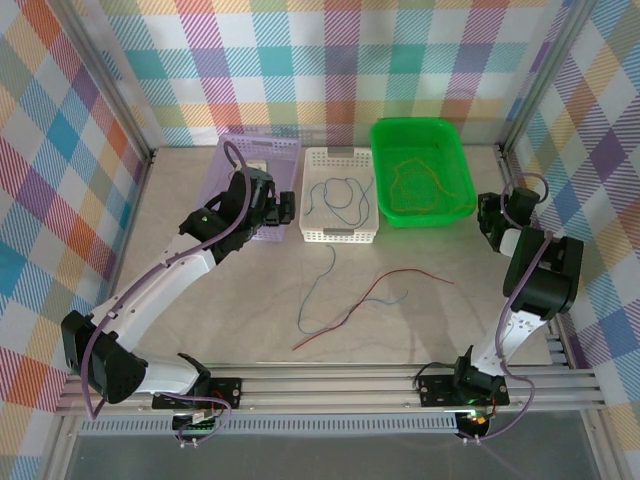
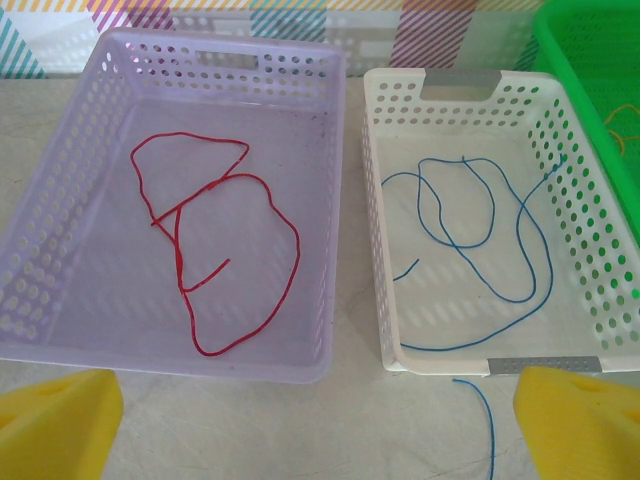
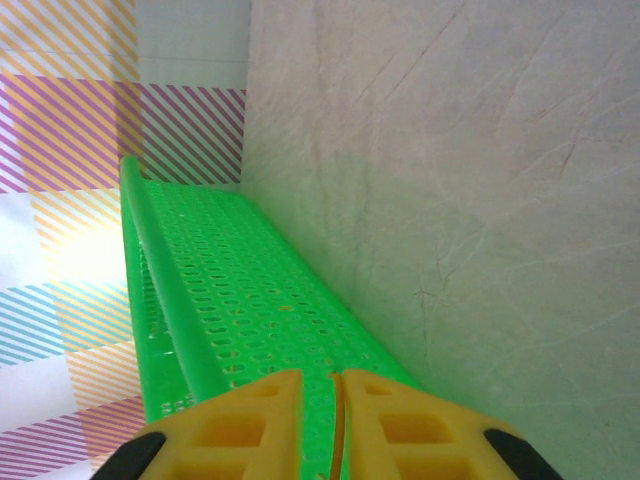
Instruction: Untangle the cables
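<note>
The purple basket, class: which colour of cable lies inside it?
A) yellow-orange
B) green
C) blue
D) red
D: the left wrist view shows a red cable looped on the floor of the purple basket, while the blue cable lies in the white basket.

Lab robot cell: aluminium frame (image 1: 330,385), plaid walls (image 1: 300,70).

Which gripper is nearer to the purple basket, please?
Left. The left gripper hovers at the purple basket's near right corner; the right gripper sits beside the green basket's right wall.
</note>
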